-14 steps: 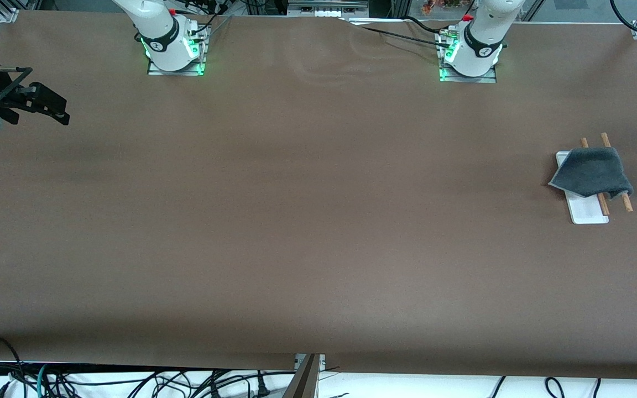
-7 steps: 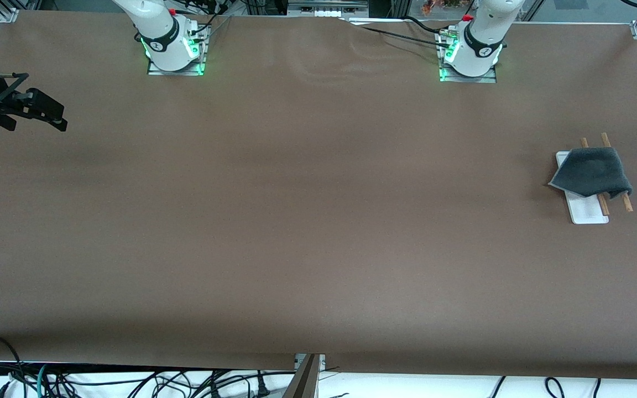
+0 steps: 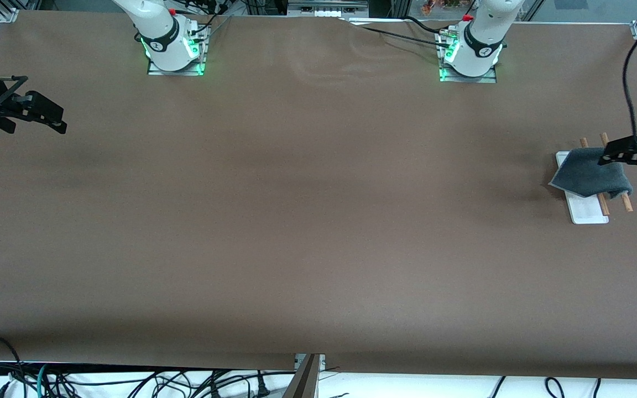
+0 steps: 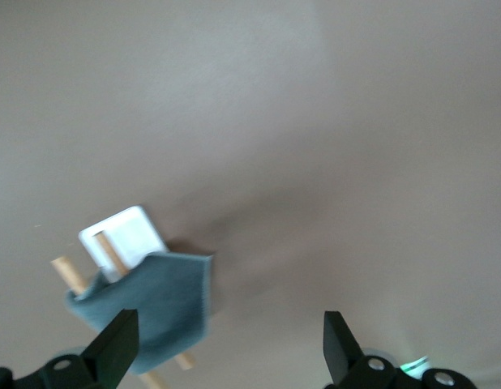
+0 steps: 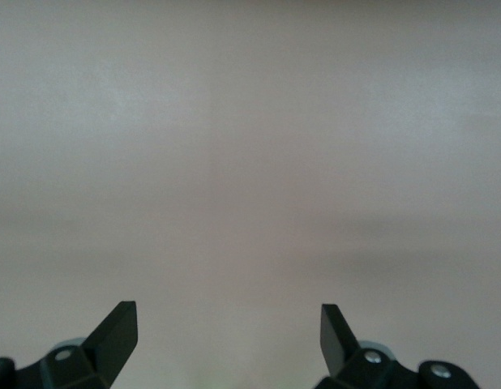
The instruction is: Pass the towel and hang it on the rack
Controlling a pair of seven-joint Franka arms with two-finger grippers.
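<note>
Towel (image 3: pixel 589 174) drapes over my rack (image 3: pixel 586 210) at nine o'clock from my wide-open, empty left gripper (image 3: pixel 609 156); my right gripper (image 3: pixel 56 119), equally open and empty, waits well apart.

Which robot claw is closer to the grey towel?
Left. The left claw, open, hovers over the towel on the rack. The right claw, open, waits at the right arm's end.
</note>
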